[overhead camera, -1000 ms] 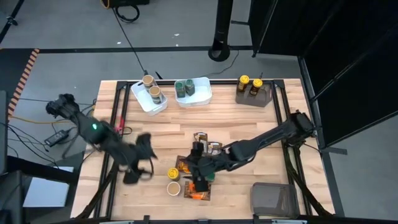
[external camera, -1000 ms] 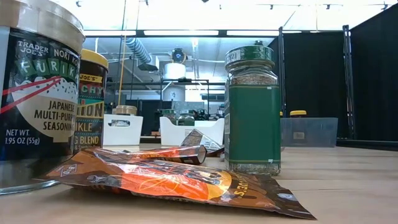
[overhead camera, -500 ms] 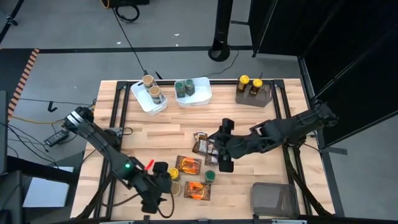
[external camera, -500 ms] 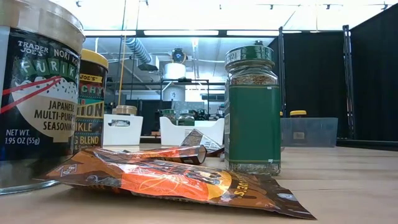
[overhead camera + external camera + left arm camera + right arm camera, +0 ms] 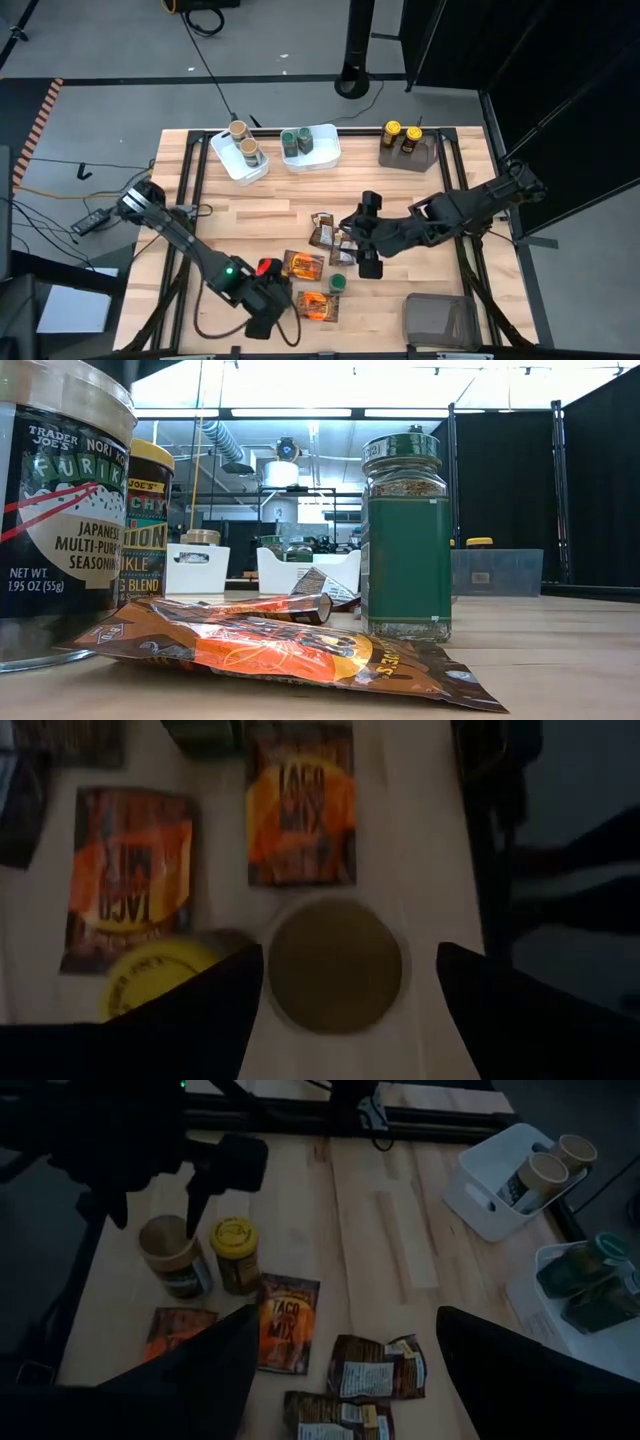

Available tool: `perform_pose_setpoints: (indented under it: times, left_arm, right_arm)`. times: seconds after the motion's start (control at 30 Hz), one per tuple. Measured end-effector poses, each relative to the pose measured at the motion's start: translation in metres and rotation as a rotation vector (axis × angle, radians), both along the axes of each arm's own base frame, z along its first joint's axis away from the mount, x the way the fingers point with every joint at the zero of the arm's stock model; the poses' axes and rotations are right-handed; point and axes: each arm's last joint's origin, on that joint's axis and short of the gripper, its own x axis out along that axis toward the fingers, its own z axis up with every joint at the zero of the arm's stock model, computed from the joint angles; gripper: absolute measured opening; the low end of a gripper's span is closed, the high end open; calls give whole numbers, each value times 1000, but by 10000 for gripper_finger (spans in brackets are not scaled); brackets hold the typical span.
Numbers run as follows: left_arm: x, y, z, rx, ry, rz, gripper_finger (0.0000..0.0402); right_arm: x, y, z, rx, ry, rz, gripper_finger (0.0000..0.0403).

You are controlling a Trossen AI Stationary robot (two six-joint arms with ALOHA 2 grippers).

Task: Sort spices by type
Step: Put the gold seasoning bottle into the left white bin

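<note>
Two wide-open, empty grippers over the bench [image 5: 420, 190]: right gripper [image 5: 366, 262] above the mid-bench packets [image 5: 335, 235], left gripper [image 5: 347, 952] at the near edge. Straight below the left one, between its fingers, upright tan-lidded jar [image 5: 335, 965], just beside the yellow-lidded jar [image 5: 160, 975]. Left arm clearly nearer; probably a plain descent.

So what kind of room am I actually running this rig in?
Most likely a lab or workshop bay rather than a kitchen: a wooden table on a bare grey floor, black curtain panels at the side, cables across the floor, exposed ducting overhead.
</note>
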Motion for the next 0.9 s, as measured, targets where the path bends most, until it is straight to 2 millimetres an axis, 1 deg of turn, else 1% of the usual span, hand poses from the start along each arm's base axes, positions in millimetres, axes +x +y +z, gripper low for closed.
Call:
perform_pose_setpoints:
  times: [0.2,0.33,0.67,0.9]
  left_arm:
    - [6,-4,0,86,105,-5,328]
    - [11,-8,3,84,91,-22,336]
    - [11,-10,3,77,87,-2,337]
    - [15,-16,-4,76,78,-6,337]
  right_arm:
    - [-3,3,-2,9,24,-6,311]
    - [-4,3,-2,9,29,-6,311]
    - [-4,3,-3,10,32,-8,311]
    - [-4,3,-3,21,34,-19,311]
